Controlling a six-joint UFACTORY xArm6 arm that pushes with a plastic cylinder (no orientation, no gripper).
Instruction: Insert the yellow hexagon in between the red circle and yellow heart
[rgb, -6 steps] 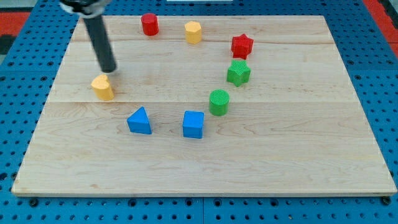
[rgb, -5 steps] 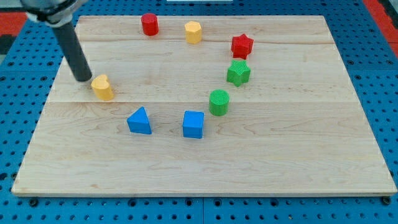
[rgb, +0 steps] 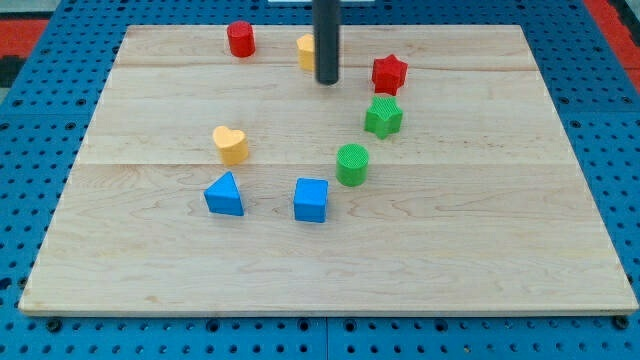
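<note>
The yellow hexagon (rgb: 305, 50) stands near the view's top, partly hidden behind my rod. My tip (rgb: 327, 80) rests on the board just right of and below the hexagon. The red circle (rgb: 240, 39) stands to the hexagon's left at the top. The yellow heart (rgb: 231, 144) lies lower, left of the board's middle, well below the red circle.
A red star (rgb: 390, 73) and a green star (rgb: 383, 116) stand to the right of my tip. A green circle (rgb: 352, 164) is below them. A blue triangle (rgb: 224, 194) and a blue cube (rgb: 311, 199) lie under the yellow heart. The wooden board (rgb: 480, 230) sits on a blue pegboard.
My rod has moved from beside the heart at the view's left to the top middle by the hexagon. The yellow heart has shifted to the right.
</note>
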